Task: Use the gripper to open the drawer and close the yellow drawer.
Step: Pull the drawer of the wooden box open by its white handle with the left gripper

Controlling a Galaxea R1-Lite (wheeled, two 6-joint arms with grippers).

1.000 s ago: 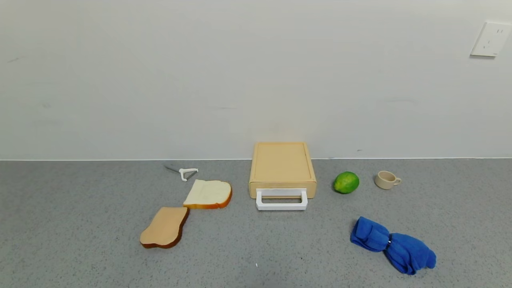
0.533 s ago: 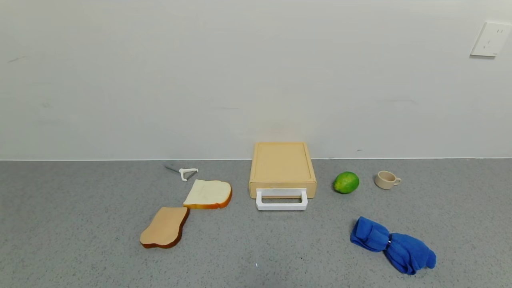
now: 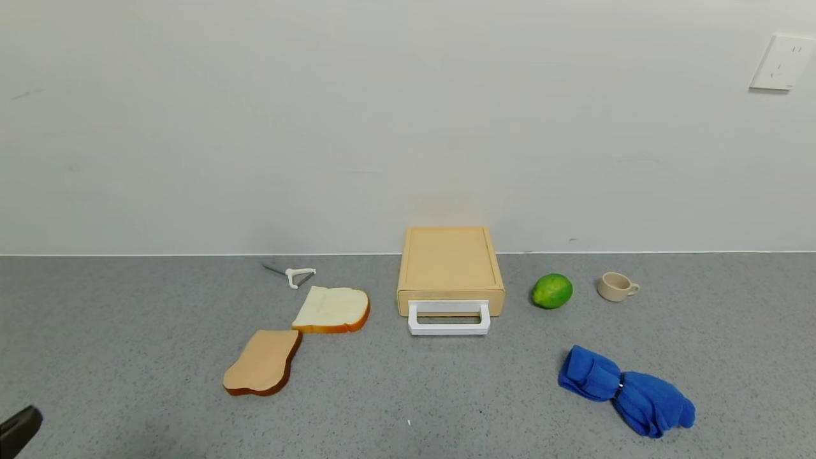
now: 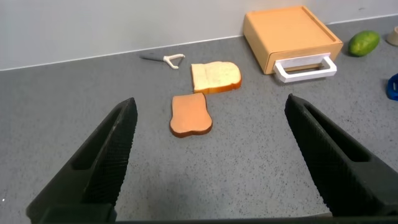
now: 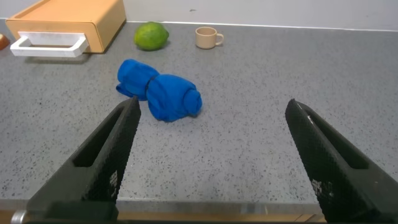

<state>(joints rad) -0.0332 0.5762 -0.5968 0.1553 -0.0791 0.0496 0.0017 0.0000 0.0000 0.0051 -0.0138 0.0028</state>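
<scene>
The pale yellow drawer box (image 3: 450, 261) stands at the back middle of the grey counter, against the wall. Its drawer is pushed in and its white loop handle (image 3: 449, 318) sticks out at the front. The box also shows in the left wrist view (image 4: 291, 34) and the right wrist view (image 5: 65, 22). My left gripper (image 4: 211, 158) is open and empty, high over the counter at the front left; only a black tip (image 3: 19, 428) shows in the head view. My right gripper (image 5: 211, 158) is open and empty at the counter's front right edge, out of the head view.
Two bread slices (image 3: 332, 309) (image 3: 262, 362) and a white peeler (image 3: 297, 275) lie left of the box. A green lime (image 3: 552, 291), a beige cup (image 3: 616, 286) and a blue cloth (image 3: 625, 390) lie to its right. A wall socket (image 3: 781, 62) is at the upper right.
A black tip of my left gripper has come into the head view at the bottom left corner. Nothing on the counter has moved.
</scene>
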